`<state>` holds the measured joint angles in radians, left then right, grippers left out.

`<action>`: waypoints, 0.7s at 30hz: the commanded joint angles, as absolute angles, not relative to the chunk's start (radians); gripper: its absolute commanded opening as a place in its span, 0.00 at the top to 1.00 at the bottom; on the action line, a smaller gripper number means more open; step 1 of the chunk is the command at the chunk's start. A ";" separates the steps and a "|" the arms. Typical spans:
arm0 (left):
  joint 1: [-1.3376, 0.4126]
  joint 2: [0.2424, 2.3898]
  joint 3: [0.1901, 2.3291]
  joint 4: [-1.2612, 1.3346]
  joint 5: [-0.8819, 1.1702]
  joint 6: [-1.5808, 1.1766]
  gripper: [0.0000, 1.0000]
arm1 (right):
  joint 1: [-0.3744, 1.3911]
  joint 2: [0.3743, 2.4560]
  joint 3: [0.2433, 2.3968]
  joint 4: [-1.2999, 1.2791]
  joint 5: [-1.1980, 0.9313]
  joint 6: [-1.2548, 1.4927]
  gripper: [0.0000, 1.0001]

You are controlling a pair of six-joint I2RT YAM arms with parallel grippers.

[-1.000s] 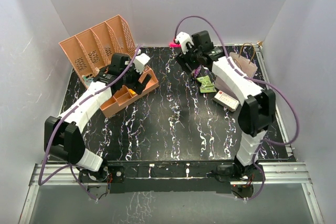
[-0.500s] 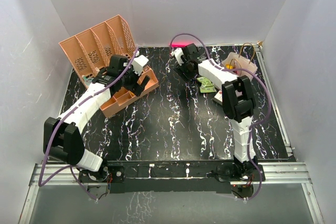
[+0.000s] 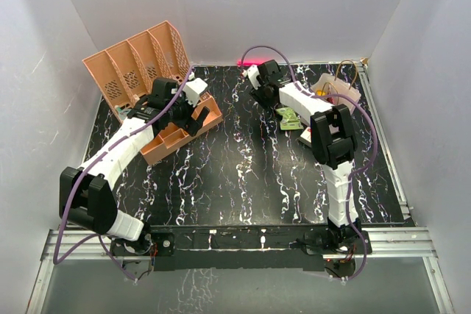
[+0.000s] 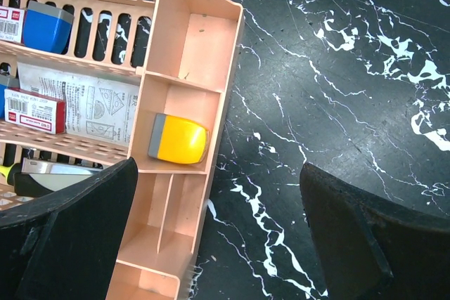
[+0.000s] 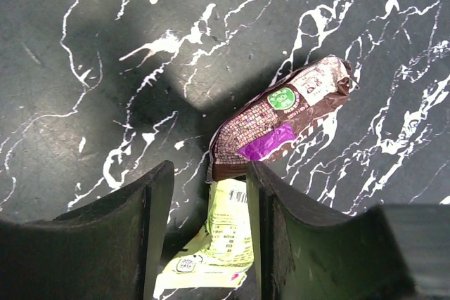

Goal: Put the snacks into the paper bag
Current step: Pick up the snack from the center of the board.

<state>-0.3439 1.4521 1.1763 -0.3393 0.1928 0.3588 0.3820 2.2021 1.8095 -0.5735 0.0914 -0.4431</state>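
Note:
The pale paper bag (image 3: 343, 93) stands at the back right, cord handles up, with something yellow showing in its mouth. A lime-green packet (image 3: 289, 116) lies left of it on the black marble table. In the right wrist view this lime packet (image 5: 228, 240) lies flat between my right gripper's (image 5: 209, 170) open fingers, apart from the left finger. A brown and purple packet (image 5: 278, 128) lies just beyond the fingertips. In the top view my right gripper (image 3: 271, 97) hangs over these packets. My left gripper (image 3: 193, 117) is wide open and empty over the peach tray's edge (image 4: 218, 166).
A peach slotted organiser (image 3: 136, 60) stands at the back left, with its low divided tray (image 3: 171, 140) in front. The tray holds a yellow and grey item (image 4: 179, 138). A white box with a red mark (image 3: 315, 137) lies near the packets. A pink-red glow (image 3: 249, 60) shows at the back edge.
The right arm has come down towards the packets. In the last half second it hardly moved. The left arm is still.

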 commanded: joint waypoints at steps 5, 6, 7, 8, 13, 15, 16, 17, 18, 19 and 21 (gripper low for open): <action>-0.338 1.413 1.167 -0.337 0.227 0.363 0.02 | 0.370 2.197 1.831 -0.484 0.143 -0.477 0.52; -0.338 1.414 1.167 -0.337 0.228 0.363 0.02 | 0.370 2.194 1.828 -0.478 0.146 -0.482 0.53; -0.338 1.415 1.169 -0.337 0.230 0.362 0.02 | 0.368 2.190 1.828 -0.478 0.150 -0.484 0.53; -0.337 1.416 1.170 -0.337 0.230 0.362 0.02 | 0.368 2.184 1.827 -0.478 0.148 -0.485 0.53; -0.337 1.419 1.169 -0.335 0.234 0.363 0.02 | 0.362 2.126 1.819 -0.473 0.093 -0.472 0.53; -0.337 1.422 1.169 -0.335 0.236 0.363 0.02 | 0.359 2.111 1.824 -0.471 0.081 -0.468 0.53; -0.337 1.422 1.169 -0.334 0.237 0.364 0.02 | 0.359 2.109 1.826 -0.472 0.080 -0.470 0.53; -0.337 1.423 1.169 -0.334 0.238 0.365 0.02 | 0.357 2.110 1.831 -0.473 0.082 -0.473 0.53; -0.337 1.425 1.169 -0.334 0.239 0.364 0.02 | 0.355 2.115 1.835 -0.474 0.084 -0.476 0.53; -0.337 1.426 1.169 -0.334 0.240 0.364 0.01 | 0.352 2.120 1.839 -0.477 0.086 -0.477 0.53; -0.337 1.429 1.168 -0.333 0.242 0.365 0.02 | 0.346 2.136 1.849 -0.483 0.086 -0.477 0.53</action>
